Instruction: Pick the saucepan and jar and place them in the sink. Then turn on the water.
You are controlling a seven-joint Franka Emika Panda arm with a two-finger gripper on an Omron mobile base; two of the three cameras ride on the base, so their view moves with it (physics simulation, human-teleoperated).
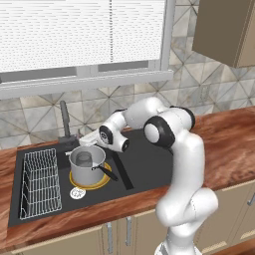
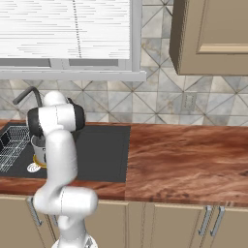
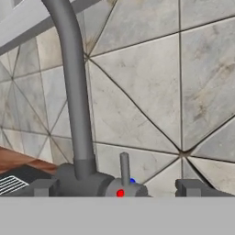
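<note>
Left base view: the saucepan point(image 1: 87, 164) stands inside the sink point(image 1: 144, 164), on a yellow ring beside the round drain point(image 1: 77, 192), its black handle pointing right. The jar point(image 1: 84, 159) appears as a translucent cylinder inside the saucepan. A white wire rack point(image 1: 40, 182) fills the sink's left part. The arm reaches over the basin toward the faucet point(image 1: 64, 119) at the back edge.

Right base view: the arm hides most of the saucepan point(image 2: 38, 150); the wooden tabletop point(image 2: 189, 160) lies to the right of the sink point(image 2: 104, 152).

Hand view: the fingers point(image 3: 114, 188) are spread wide and pinch nothing; between them rises the faucet's small lever point(image 3: 124, 167), with the tall faucet neck point(image 3: 75, 92) to its left. No water stream is visible.

Judged from this, both placements look done; turning on the water remains.
</note>
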